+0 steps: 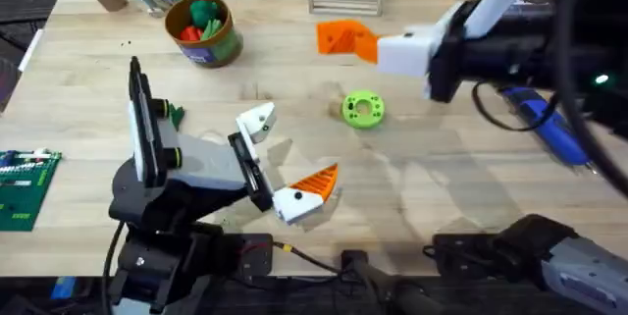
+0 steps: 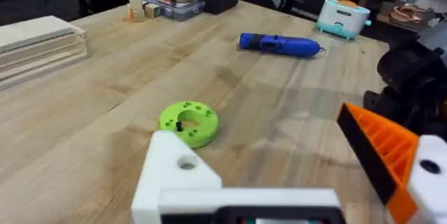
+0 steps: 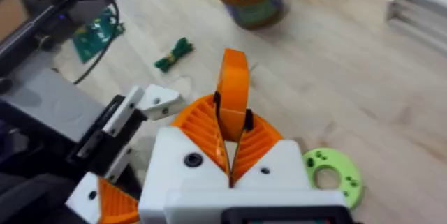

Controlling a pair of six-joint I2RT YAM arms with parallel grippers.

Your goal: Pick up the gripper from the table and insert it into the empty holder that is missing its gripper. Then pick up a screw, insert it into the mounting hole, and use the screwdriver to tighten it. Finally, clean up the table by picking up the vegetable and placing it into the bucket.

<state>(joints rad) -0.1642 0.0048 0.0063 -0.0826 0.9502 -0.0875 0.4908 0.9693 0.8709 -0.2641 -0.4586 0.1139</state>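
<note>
While clamped on the gripper (image 3: pixel 233 93), right end effector (image 3: pixel 230 155) aloft

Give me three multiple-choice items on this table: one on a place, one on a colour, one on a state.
1. Where is the blue screwdriver?
A. On the floor
B. Lying on the table
C. On a shelf

2. What colour is the flat ring?
A. Green
B. Red
C. White

3. How is the right pincer?
A. Open and empty
B. Shut on a screw
C. Shut on the orange finger

Key: 1 B, it lies flat on the wood in the overhead and left wrist views. 2 A, it is bright green in all three views. 3 C, the right wrist view shows the ribbed pads clamped on the upright orange piece.
</note>
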